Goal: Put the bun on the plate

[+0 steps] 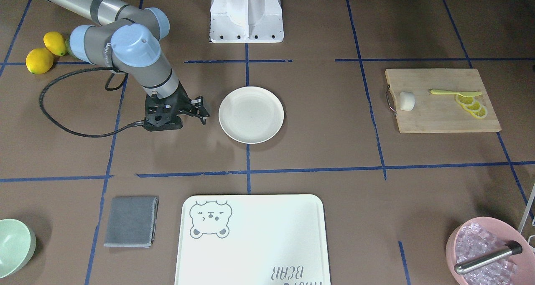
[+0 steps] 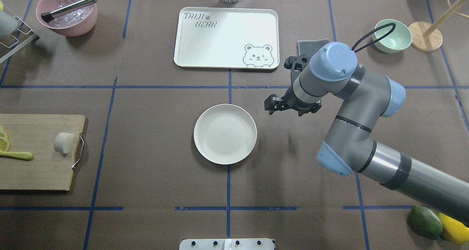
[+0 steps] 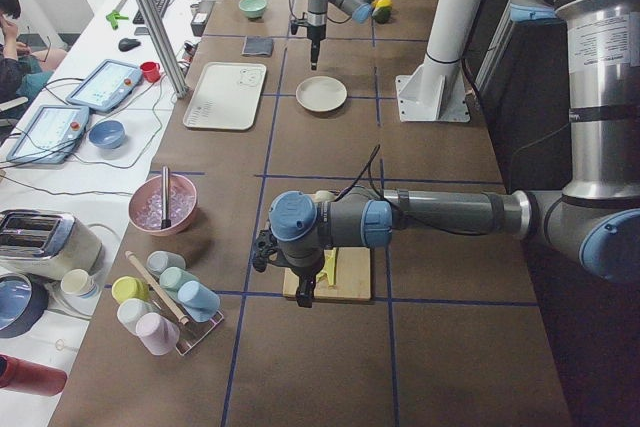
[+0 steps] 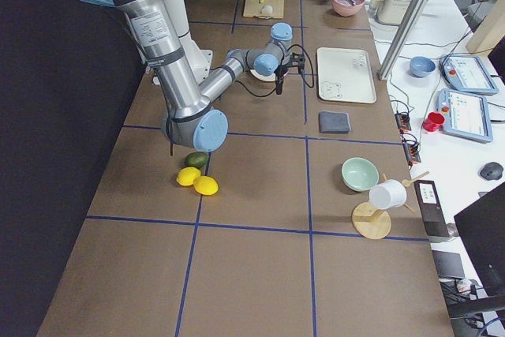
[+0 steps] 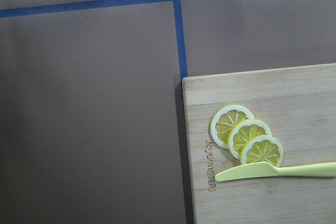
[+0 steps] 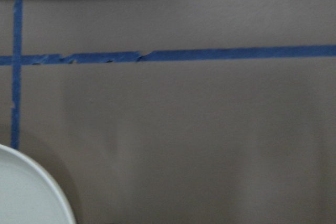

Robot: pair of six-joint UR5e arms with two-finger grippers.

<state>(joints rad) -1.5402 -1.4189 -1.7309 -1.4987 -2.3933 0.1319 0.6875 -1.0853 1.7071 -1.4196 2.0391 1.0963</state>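
Observation:
The bun (image 1: 406, 100) (image 2: 64, 143) lies on a wooden cutting board (image 2: 36, 169), near the board's metal handle. It is out of the left wrist view. The plate (image 1: 251, 115) (image 2: 225, 133) sits empty at the table's middle, and its rim (image 6: 31, 192) shows in the right wrist view. My right gripper (image 1: 164, 124) hangs beside the plate, nearer the right arm's side and apart from it; its jaws are open. My left gripper (image 3: 302, 292) hovers over the cutting board and shows only in the exterior left view, so I cannot tell its state.
Lemon slices (image 5: 247, 135) and a yellow-green knife (image 5: 273, 170) lie on the board. A bear-print tray (image 2: 226, 38), grey cloth (image 1: 131, 221), green bowl (image 2: 392, 35) and pink bowl of ice (image 2: 67, 15) line the far side. Lemons (image 1: 39, 60) lie near the right arm.

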